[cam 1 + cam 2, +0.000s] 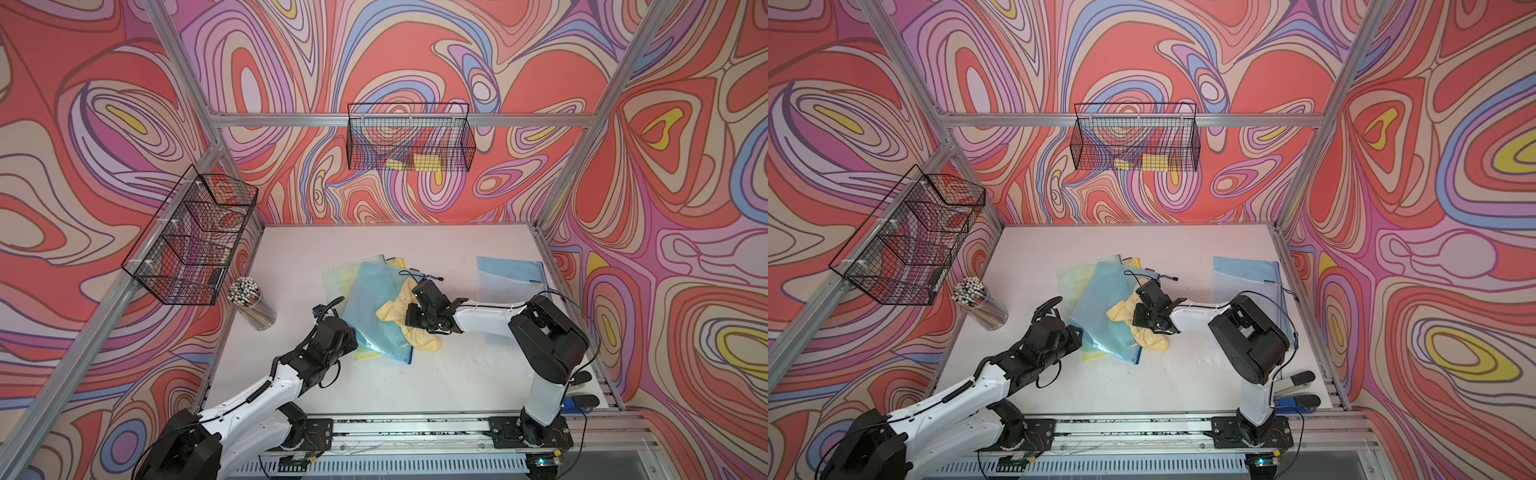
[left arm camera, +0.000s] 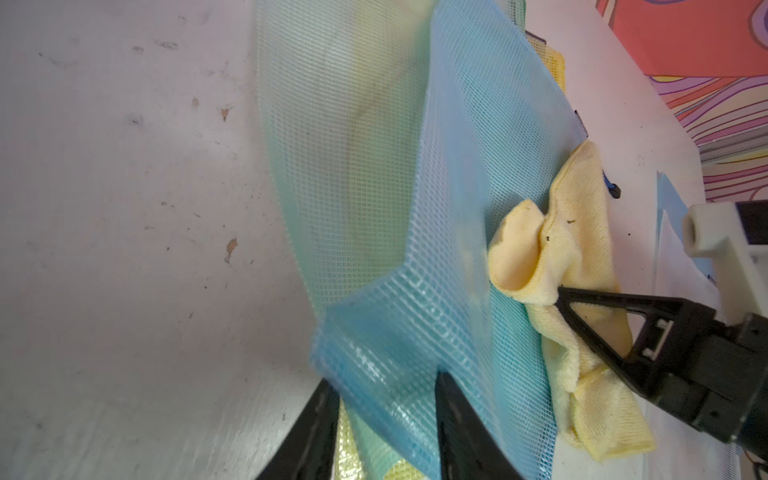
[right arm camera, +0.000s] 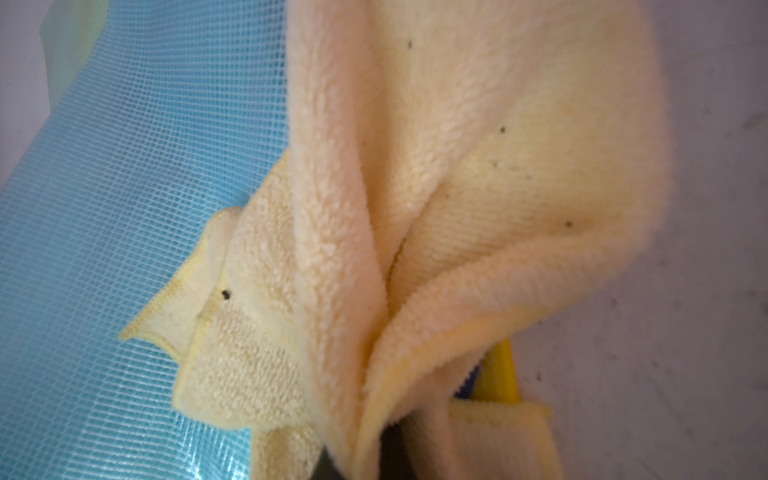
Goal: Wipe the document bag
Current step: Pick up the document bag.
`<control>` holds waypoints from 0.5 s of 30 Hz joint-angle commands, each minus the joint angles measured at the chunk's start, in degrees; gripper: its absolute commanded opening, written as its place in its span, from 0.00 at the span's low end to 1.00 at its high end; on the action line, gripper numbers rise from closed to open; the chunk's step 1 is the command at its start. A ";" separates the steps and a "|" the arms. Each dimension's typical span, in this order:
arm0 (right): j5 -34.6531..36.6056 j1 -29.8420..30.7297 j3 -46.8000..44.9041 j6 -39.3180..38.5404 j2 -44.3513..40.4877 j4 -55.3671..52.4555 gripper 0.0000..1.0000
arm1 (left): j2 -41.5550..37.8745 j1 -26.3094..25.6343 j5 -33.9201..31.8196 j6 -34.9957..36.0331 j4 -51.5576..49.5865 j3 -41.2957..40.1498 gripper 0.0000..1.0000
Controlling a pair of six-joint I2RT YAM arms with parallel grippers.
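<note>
The blue mesh document bag lies mid-table on top of other bags. My right gripper is shut on a crumpled yellow cloth that rests on the bag's right edge. In the right wrist view the cloth hides most of the fingers, with the bag beside it. My left gripper is at the bag's near-left corner. Its fingers stand apart, and the raised, curled corner of the bag lies between them.
Pale green and yellow bags lie under the blue one. Another light blue bag is at the right edge. A clear cup of pencils stands at the left. Wire baskets hang on the walls. A blue stapler sits front right.
</note>
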 commanded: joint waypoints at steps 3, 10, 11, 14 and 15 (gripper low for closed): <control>-2.49 0.46 -3.28 -0.21 7.00 -9.63 0.00 | -3.14 0.23 -2.55 3.75 -6.82 2.07 0.61; -2.50 0.51 -3.14 -0.37 7.12 -9.98 0.00 | 0.78 0.23 -1.84 5.65 -7.70 4.23 0.65; -2.48 0.50 -3.20 -0.39 7.11 -9.97 0.00 | 1.24 0.22 -1.66 5.74 -7.16 4.23 0.64; -2.57 0.51 -3.28 -0.29 7.11 -9.87 0.00 | 2.16 0.26 -2.03 5.57 -5.85 4.14 0.57; -2.59 0.51 -3.37 -0.35 7.12 -9.75 0.00 | 2.27 0.25 -2.22 5.44 -5.60 4.06 0.54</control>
